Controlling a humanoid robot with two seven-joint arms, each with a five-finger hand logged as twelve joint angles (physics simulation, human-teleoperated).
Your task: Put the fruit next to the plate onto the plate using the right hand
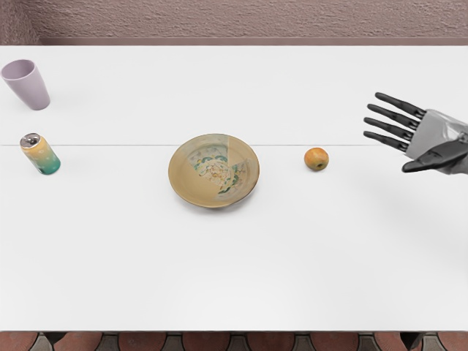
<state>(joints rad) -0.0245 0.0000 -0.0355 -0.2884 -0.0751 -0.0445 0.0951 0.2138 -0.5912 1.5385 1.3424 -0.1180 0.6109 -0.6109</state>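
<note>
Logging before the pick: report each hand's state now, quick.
Left hand: not in view.
Right hand: open, fingers spread, holding nothing, apart from the fruit.

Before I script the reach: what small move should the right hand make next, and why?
Probably ease the right hand leftward toward the fruit: the hand is spread open and empty, and the fruit sits apart from it, just right of the plate.

Grey right hand (pixel 423 137), black fingers (pixel 398 103)
</note>
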